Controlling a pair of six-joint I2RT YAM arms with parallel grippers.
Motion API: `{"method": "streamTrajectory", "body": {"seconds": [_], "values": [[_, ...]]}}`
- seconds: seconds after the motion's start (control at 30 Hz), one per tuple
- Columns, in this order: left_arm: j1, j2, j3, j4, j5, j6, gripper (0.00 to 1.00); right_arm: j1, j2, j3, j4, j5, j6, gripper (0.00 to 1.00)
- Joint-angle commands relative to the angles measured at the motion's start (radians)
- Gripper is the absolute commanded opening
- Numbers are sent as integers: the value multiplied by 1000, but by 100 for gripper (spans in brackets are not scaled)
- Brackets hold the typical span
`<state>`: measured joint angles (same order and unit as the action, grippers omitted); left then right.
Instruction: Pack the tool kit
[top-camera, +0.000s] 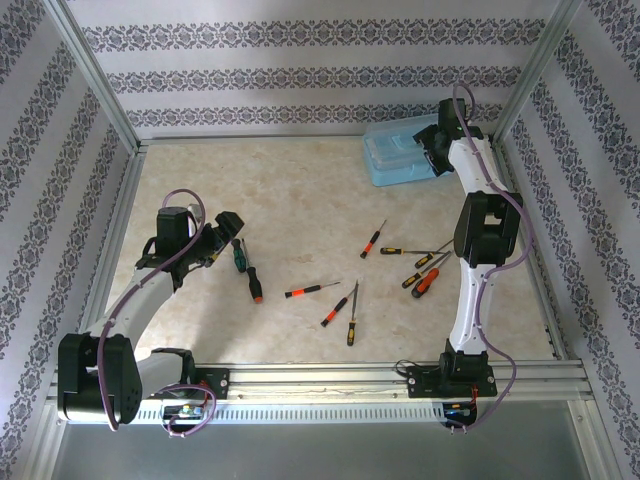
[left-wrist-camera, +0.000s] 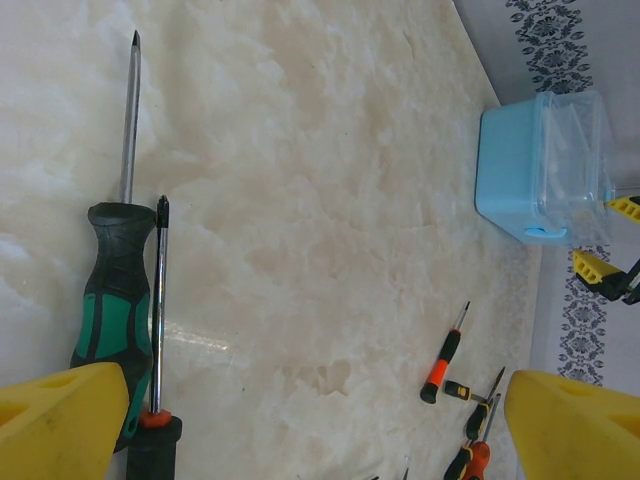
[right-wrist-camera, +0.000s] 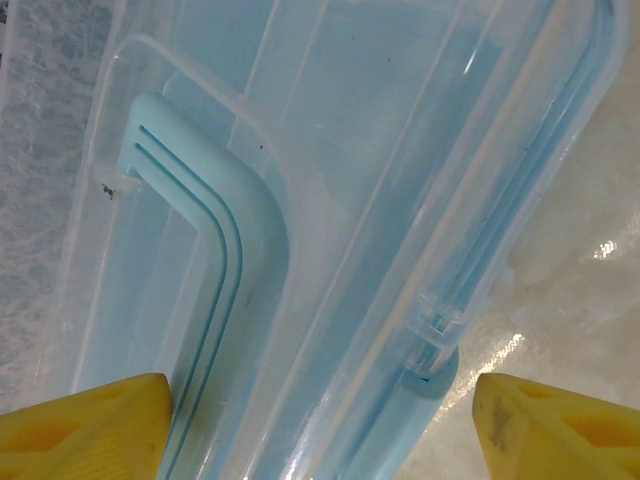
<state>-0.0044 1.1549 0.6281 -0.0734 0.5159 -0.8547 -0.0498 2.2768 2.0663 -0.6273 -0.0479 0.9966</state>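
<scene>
The tool kit box (top-camera: 395, 155), pale blue with a clear lid, sits at the back right of the table. My right gripper (top-camera: 437, 150) hovers over it, open. In the right wrist view its yellow fingertips (right-wrist-camera: 85, 425) straddle the lid's long edge beside the blue handle (right-wrist-camera: 215, 250), and nothing is gripped. My left gripper (top-camera: 222, 235) is open well above the table, beside a green-handled screwdriver (left-wrist-camera: 112, 300) and a thin black-and-orange one (left-wrist-camera: 160, 300), which lie side by side near its left finger (left-wrist-camera: 60, 420). Several more screwdrivers (top-camera: 340, 305) lie loose mid-table.
A cluster of orange and yellow-black screwdrivers (top-camera: 425, 275) lies next to the right arm's lower link. A small red-black one (top-camera: 372, 238) lies apart. Patterned walls and metal frame posts (top-camera: 110, 100) close in the table. Bare marble surface (left-wrist-camera: 330, 200) stretches between the left gripper and the box (left-wrist-camera: 530, 170).
</scene>
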Motion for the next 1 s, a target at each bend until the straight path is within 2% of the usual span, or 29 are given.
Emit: {"method": "streamTrajectory", "body": {"seconds": [0.0, 0.2, 0.6, 0.83, 0.97], "values": [[5, -23, 23, -14, -14, -4, 96, 8, 20, -20, -27, -42, -42, 76], [4, -56, 23, -42, -28, -6, 96, 24, -4, -77, -9, -110, -140, 69], [4, -89, 53, -81, -31, -6, 95, 67, -17, -119, -37, -219, -277, 67], [-3, -59, 98, -87, -16, 10, 95, 149, -33, -140, -42, -274, -371, 66], [-18, -30, 147, -107, -13, 24, 94, 217, -45, -158, -82, -280, -478, 66]]}}
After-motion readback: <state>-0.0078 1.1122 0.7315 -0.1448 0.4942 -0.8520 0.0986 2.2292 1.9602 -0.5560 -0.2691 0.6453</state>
